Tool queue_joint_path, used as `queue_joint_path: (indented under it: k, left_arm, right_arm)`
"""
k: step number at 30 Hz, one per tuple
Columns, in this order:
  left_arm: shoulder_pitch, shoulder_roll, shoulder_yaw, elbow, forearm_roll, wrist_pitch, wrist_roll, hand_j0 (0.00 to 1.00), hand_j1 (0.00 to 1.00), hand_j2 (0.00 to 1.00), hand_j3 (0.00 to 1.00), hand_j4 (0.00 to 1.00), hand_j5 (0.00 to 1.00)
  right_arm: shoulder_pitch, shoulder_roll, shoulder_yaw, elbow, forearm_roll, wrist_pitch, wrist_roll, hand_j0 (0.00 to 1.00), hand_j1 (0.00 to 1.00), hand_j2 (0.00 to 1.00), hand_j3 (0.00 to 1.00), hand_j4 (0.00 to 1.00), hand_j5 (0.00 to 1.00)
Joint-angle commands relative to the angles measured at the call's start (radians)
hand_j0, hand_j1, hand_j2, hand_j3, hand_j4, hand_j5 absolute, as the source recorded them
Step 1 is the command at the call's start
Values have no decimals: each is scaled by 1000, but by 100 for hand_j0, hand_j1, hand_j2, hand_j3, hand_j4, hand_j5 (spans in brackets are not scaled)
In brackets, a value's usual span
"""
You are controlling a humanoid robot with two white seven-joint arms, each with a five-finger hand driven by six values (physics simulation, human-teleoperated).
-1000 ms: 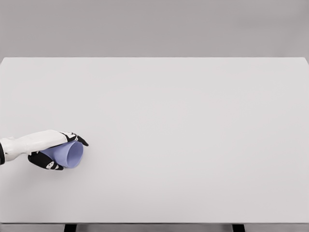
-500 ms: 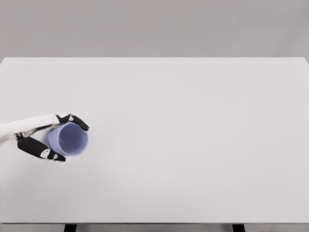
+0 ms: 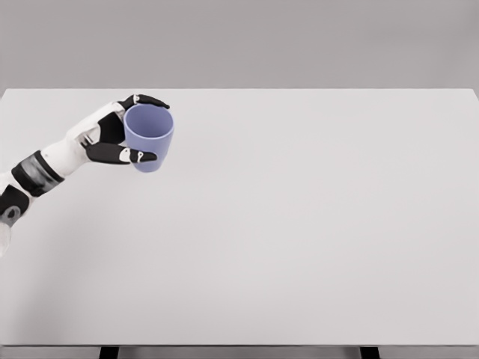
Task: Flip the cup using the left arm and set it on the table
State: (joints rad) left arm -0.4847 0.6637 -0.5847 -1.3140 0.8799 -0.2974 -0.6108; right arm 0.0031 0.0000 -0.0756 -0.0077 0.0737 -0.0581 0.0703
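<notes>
A lavender-blue cup (image 3: 150,137) is held up over the far left part of the white table (image 3: 299,224). It stands nearly upright with its open mouth facing up and slightly toward me. My left hand (image 3: 132,129) is shut on the cup from its left side, black fingers wrapped over the rim's back and across its front. The white forearm runs down to the left edge. I cannot tell whether the cup's base touches the table. The right arm is out of sight.
The table's far edge runs along the top third of the view, with a grey wall behind it. Two dark table legs (image 3: 109,352) show at the bottom edge.
My left hand has lifted the cup from the table's near-left area, carried it up and farther away, and turned it from lying on its side to mouth-up.
</notes>
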Motion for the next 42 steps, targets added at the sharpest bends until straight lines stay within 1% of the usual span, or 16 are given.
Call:
queue_joint_path:
  k: [1,2,3,5,7,9,10,11,13,16,19,21,22,24,37,42]
  left_arm:
    - [0,-93,23,64,-35,-48,0,61,61,61,61,61,61]
    - [0,-128,46,91,-47,-74,0,62,62,62,62,62,62]
    - [0,-145,51,93,-47,-84,0,63,63,63,63,63,63]
    - [6,-156,46,93,-59,-173,0,64,64,64,64,64,64]
    - [9,-170,45,102,-114,-198,0,68,68,68,68,68,68]
    - [14,-184,42,121,-130,-241,0,68,68,68,68,68,68]
    - [17,-185,42,122,-159,-269,0,68,68,68,68,68,68]
    - [26,-191,42,124,-179,-284,0,68,68,68,68,68,68]
    - [31,-194,42,136,-183,-287,0,69,69,69,69,69,69]
    - [44,-199,42,136,-205,-287,0,73,73,73,73,73,73]
    - [46,-199,42,134,-205,-286,0,81,81,81,81,81,81]
    - [46,-199,42,134,-205,-281,0,89,89,89,89,89,89]
    - [46,-199,42,134,-205,-276,0,94,94,94,94,94,94]
    - [46,-199,42,134,-205,-273,0,100,100,100,100,100,100]
    - [46,-194,45,131,-200,-272,0,100,100,100,100,100,100]
    - [35,-182,51,119,-191,-273,0,100,100,100,100,100,100]
  right_arm:
    - [0,0,0,0,0,0,0,100,100,100,100,100,100]
    - [0,0,0,0,0,1,0,100,100,100,100,100,100]
    - [0,0,0,0,0,0,0,100,100,100,100,100,100]
    - [0,0,-1,0,0,0,0,100,100,100,100,100,100]
    - [0,0,-1,0,0,0,0,100,100,100,100,100,100]
    - [0,0,0,0,0,0,0,100,100,100,100,100,100]
    - [0,0,0,0,0,0,0,100,100,100,100,100,100]
    - [0,0,0,0,0,0,0,100,100,100,100,100,100]
    - [0,0,0,0,0,0,0,100,100,100,100,100,100]
    - [0,0,-1,0,0,0,0,100,100,100,100,100,100]
    - [0,0,-1,0,0,0,0,100,100,100,100,100,100]
    - [0,0,0,0,0,1,0,100,100,100,100,100,100]
    - [0,0,0,0,0,0,0,100,100,100,100,100,100]
    - [0,0,0,0,0,1,0,100,100,100,100,100,100]
    - [0,0,0,0,0,0,-1,100,100,100,100,100,100]
    - [0,0,0,0,0,1,-1,100,100,100,100,100,100]
